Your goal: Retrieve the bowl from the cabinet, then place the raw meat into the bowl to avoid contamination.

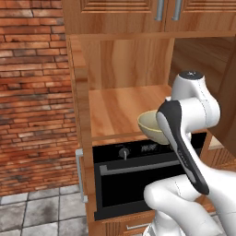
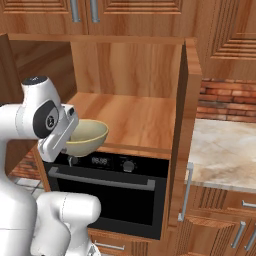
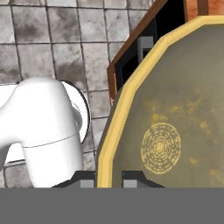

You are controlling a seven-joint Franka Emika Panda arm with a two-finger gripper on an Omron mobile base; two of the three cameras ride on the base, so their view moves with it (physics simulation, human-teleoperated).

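One bowl (image 3: pixel 175 131) is pinched at its yellowish rim by the hand (image 3: pixel 108 177), a finger on each side of the rim. It hangs in the air just in front of the near edge of the open cabinet (image 2: pixel 140 120) shelf, above the black oven (image 2: pixel 115 192). Its hollow faces up. To the right lies a marble counter (image 2: pixel 225 150); a brick wall (image 1: pixel 32 92) stands to the left.
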